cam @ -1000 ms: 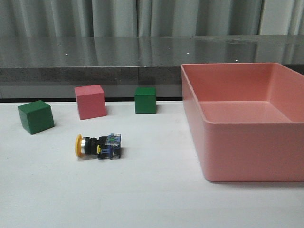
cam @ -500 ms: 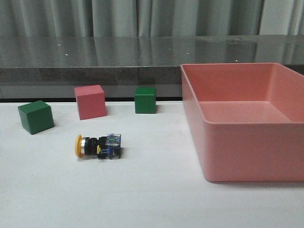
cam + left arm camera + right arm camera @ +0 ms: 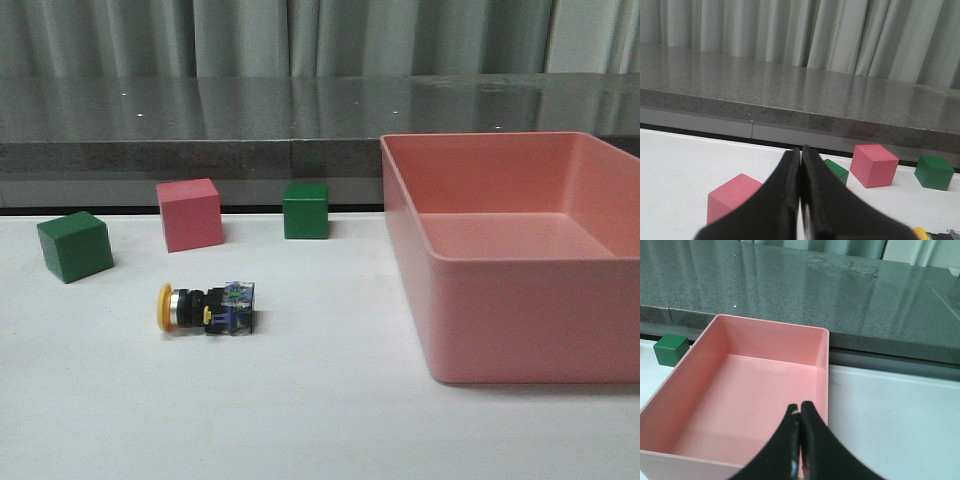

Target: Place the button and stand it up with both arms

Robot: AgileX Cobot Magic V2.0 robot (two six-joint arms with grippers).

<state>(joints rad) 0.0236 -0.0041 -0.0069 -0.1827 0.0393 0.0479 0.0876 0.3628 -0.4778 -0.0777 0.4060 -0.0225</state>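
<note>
The button (image 3: 207,306) is lying on its side, lower left of the front view on the table (image 3: 320,420). Looks light and rigid, likely to roll. I'd pinch the black body. Left pincer (image 3: 800,200) and right pincer (image 3: 799,440) are both clenched, empty.

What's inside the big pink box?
Nothing that shows: the pink box has a bare pink floor in the right wrist view. The right tool, shut, covers a small patch of that floor, so that bit stays unseen.

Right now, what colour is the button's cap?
Yellow; the button shows it best in the front view.
</note>
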